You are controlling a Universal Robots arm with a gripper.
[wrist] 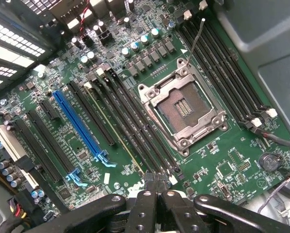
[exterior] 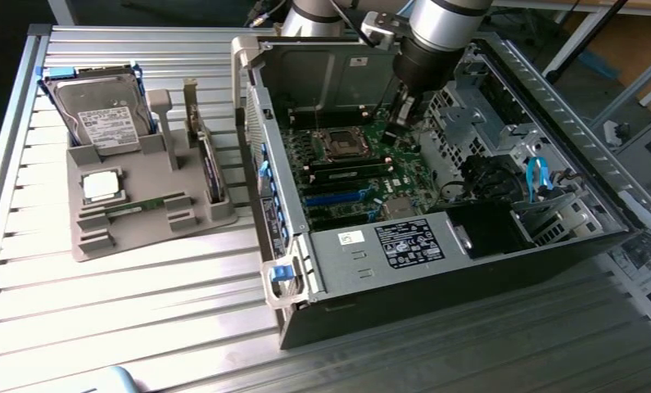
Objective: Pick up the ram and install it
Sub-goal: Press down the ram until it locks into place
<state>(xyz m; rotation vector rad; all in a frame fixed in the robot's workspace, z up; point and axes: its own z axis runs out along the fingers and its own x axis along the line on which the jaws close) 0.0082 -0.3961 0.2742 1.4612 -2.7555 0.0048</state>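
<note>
A narrow green stick that looks like the ram (exterior: 139, 206) lies flat in the grey holder (exterior: 139, 176) at the exterior view's left, below the square silver CPU chip (exterior: 101, 187). My gripper (exterior: 397, 119) is far from it, inside the open computer case (exterior: 435, 237), hanging over the motherboard (exterior: 358, 176). In the wrist view the gripper (wrist: 152, 180) is shut, its fingertips meeting with nothing between them, just above the end of the long black memory slots (wrist: 130, 126) beside the empty CPU socket (wrist: 181, 109). A thin pale edge runs along one slot; what it is I cannot tell.
The holder also carries a hard drive (exterior: 98, 115) and an upright expansion card (exterior: 201, 151). A blue slot (wrist: 79, 126) lies beside the black ones. The case walls, drive cage (exterior: 467, 106), cables and a black power supply (exterior: 413, 241) crowd around the motherboard.
</note>
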